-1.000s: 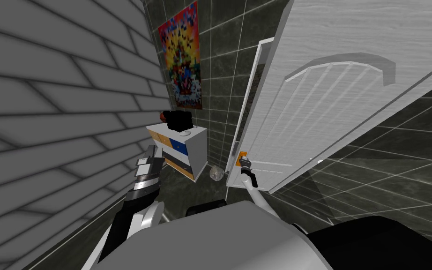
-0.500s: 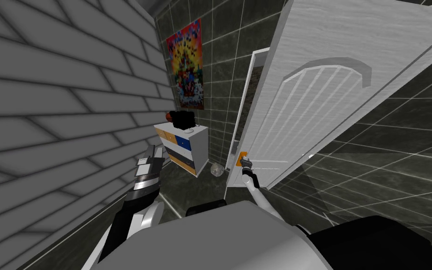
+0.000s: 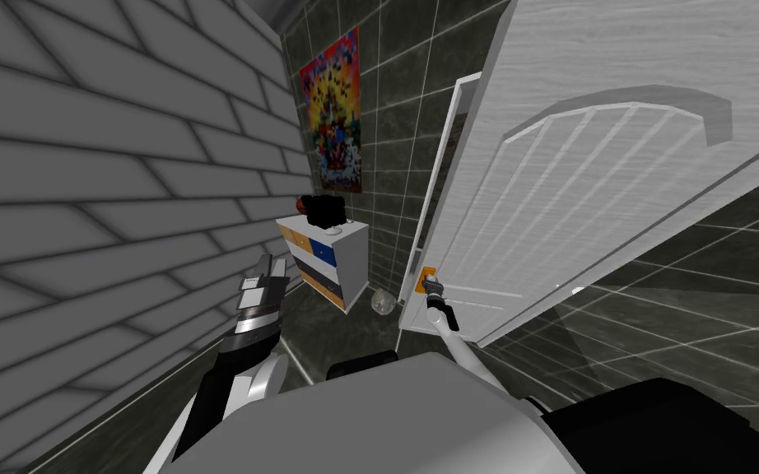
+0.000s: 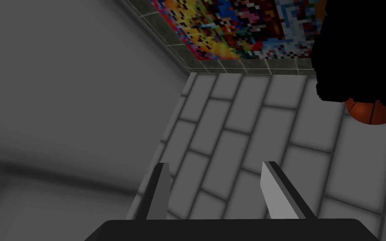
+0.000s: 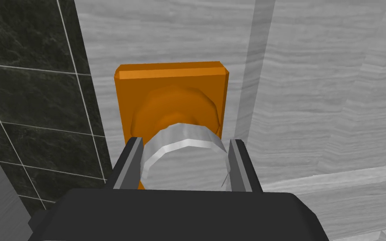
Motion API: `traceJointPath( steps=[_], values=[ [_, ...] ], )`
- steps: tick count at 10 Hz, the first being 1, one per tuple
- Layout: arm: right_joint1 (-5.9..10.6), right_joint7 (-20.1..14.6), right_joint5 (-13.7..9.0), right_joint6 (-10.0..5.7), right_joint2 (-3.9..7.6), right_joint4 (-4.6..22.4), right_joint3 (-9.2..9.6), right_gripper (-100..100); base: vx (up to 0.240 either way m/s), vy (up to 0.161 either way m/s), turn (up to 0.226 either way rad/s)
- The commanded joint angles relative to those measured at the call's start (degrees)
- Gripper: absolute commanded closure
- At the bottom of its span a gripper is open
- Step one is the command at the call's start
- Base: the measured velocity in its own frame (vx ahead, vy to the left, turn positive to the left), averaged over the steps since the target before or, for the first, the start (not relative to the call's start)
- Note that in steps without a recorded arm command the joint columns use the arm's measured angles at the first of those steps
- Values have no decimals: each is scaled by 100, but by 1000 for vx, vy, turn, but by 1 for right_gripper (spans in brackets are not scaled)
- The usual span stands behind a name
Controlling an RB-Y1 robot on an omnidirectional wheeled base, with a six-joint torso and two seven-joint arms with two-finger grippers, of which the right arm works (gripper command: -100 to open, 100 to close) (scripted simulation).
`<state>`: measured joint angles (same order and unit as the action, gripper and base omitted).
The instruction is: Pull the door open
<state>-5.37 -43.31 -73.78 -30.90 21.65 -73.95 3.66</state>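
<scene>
Nothing legible; poster (image 3: pixel 332 111) seems pixelated.

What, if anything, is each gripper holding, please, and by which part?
The right gripper is shut on the door's silver knob, fingers pressing its two sides. The left gripper is open, holding nothing.

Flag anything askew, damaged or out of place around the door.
Nothing damaged or askew: the right gripper holds the silver knob squarely. One stray: a small pale round thing lies on the floor between the dresser and the door.
</scene>
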Motion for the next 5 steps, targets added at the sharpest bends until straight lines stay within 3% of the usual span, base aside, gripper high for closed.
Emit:
traceJointPath(
  steps=[1,5],
  values=[
    [33,-106,31,-34,72,25,25,100,159,-75,81],
    [-17,-267,55,0,190,-8,102,100,160,-86,87]
  ],
)
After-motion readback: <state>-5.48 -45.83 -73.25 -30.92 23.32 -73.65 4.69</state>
